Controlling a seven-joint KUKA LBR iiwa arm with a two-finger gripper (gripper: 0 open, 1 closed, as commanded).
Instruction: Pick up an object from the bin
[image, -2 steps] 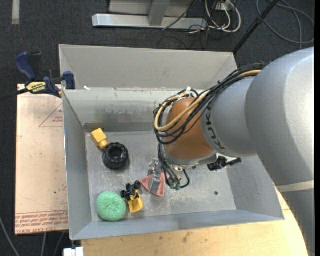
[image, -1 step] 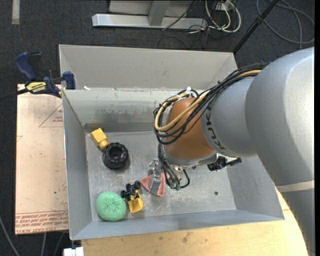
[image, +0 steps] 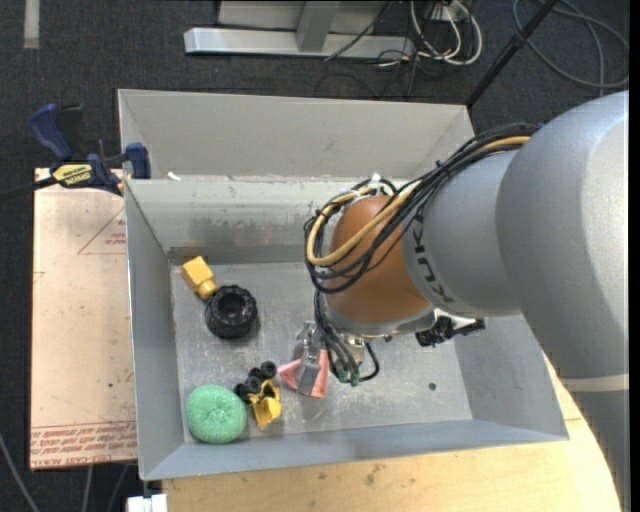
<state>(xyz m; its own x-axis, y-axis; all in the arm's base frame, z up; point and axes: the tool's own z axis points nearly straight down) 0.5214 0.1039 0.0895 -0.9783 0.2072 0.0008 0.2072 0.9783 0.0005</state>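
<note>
Camera view: the gripper (image: 325, 362) stands low over the floor of the bin (image: 150, 300), against a pink wedge-like piece (image: 300, 376) near the front wall. Whether it is spread or closed cannot be told. Centre it on the pink piece, then lift vertically, clear of the adjacent black-and-yellow toy (image: 260, 393). A fuzzy green ball (image: 215, 414), a ribbed black cap (image: 231, 312) and a hard yellow block (image: 197, 272) lie further left

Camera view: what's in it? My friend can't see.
The robot's gripper is down in the grey bin, right beside a small pink thing. A green ball, a black ring and a yellow block lie farther left.
</note>
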